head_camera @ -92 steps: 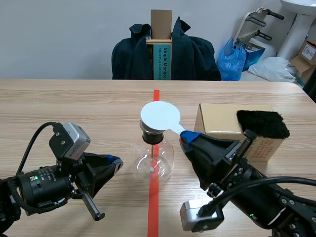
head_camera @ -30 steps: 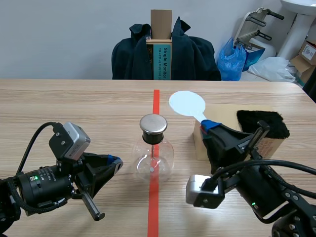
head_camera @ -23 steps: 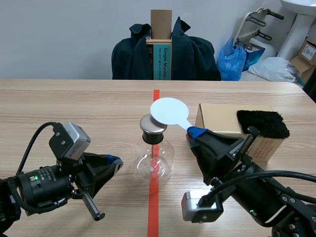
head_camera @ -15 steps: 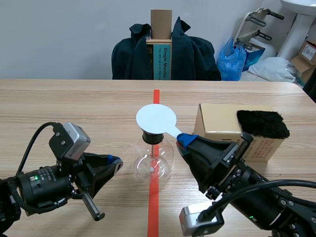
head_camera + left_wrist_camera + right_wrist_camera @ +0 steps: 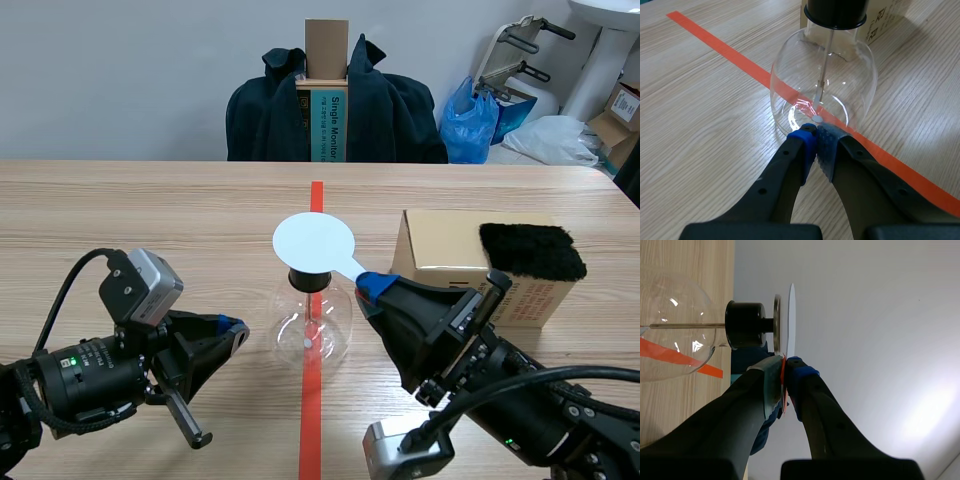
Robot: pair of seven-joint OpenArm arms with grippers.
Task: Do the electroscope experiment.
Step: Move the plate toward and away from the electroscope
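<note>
One white disc (image 5: pixel 314 241), pinched by right gripper (image 5: pixel 369 281), seemingly hovers above electroscope (image 5: pixel 312 322).

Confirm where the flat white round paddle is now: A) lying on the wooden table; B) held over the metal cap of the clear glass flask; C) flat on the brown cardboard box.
B: the right gripper pinches the handle of the flat white round paddle, whose disc hangs right over the metal cap of the clear glass flask.

Our right end effector (image 5: pixel 372 284) grips a white disc paddle (image 5: pixel 313 242) over the top of the glass electroscope flask (image 5: pixel 310 330); our left end effector (image 5: pixel 233 327) sits beside it.
</note>
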